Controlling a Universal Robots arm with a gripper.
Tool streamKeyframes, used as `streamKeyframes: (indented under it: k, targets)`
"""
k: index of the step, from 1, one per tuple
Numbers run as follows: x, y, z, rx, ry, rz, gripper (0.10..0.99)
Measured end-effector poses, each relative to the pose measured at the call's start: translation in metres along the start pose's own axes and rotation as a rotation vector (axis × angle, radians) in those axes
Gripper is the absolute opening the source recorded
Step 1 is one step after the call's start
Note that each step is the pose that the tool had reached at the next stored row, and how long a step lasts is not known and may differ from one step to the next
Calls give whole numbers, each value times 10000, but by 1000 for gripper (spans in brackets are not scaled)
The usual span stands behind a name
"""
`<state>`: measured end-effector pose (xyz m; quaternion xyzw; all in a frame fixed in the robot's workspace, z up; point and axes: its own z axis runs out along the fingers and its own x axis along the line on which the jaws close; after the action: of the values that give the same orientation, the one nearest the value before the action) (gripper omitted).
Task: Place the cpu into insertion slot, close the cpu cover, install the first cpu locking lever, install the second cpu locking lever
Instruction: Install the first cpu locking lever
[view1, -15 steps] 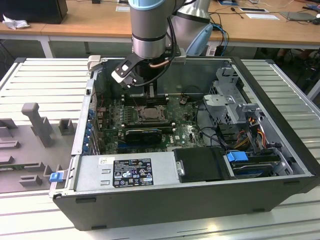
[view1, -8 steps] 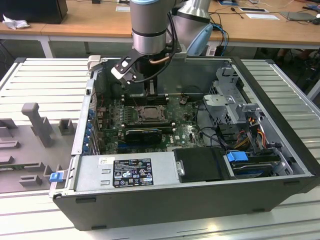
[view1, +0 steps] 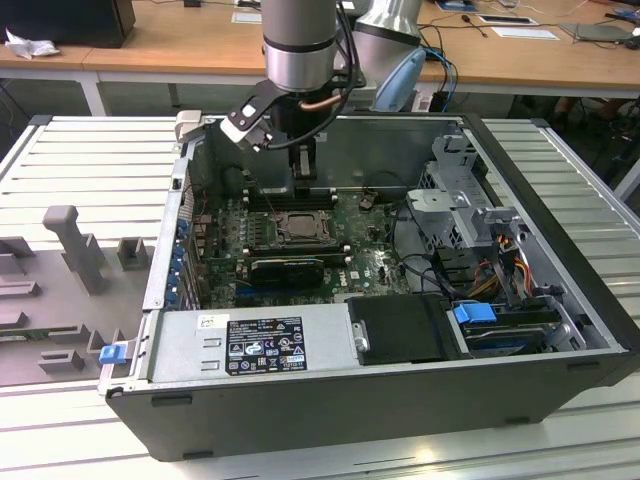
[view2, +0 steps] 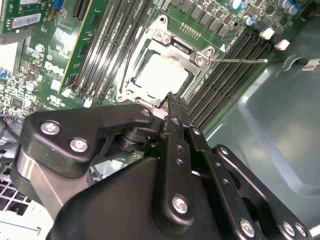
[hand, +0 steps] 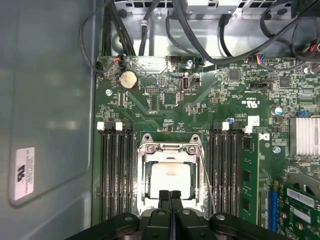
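The insertion slot (view1: 297, 228) sits mid-motherboard inside the open computer case. The cpu (hand: 170, 172) (view2: 162, 75) lies in it, pale silvery face up. The silver cpu cover (hand: 170, 148) (view2: 175, 45) lies flat around it as a frame. One thin wire locking lever (view2: 240, 61) (hand: 209, 185) sticks out over the memory slots beside the socket. Another lever (view2: 128, 65) runs along the opposite side. My gripper (hand: 170, 194) (view2: 171, 97) (view1: 303, 170) hovers just above one edge of the socket, black fingers pressed together, nothing between them.
Long black memory slots (hand: 116, 175) flank the socket on both sides. A black card (view1: 288, 268) lies in front of the socket, then the power supply (view1: 250, 340). A drive cage (view1: 465, 205) and cables fill the exterior view's right. Grey fixtures (view1: 70, 245) stand outside the case.
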<state>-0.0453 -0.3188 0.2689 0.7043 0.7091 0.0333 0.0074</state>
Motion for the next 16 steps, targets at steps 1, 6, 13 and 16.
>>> streamKeyframes:
  k: [1,6,13,16]
  targets:
    - [1,2,-24,0,0,0,106]
    - [7,11,-183,0,0,0,106]
    - [7,11,-188,41,44,-1108,106]
    - [7,11,-187,50,53,-1252,106]
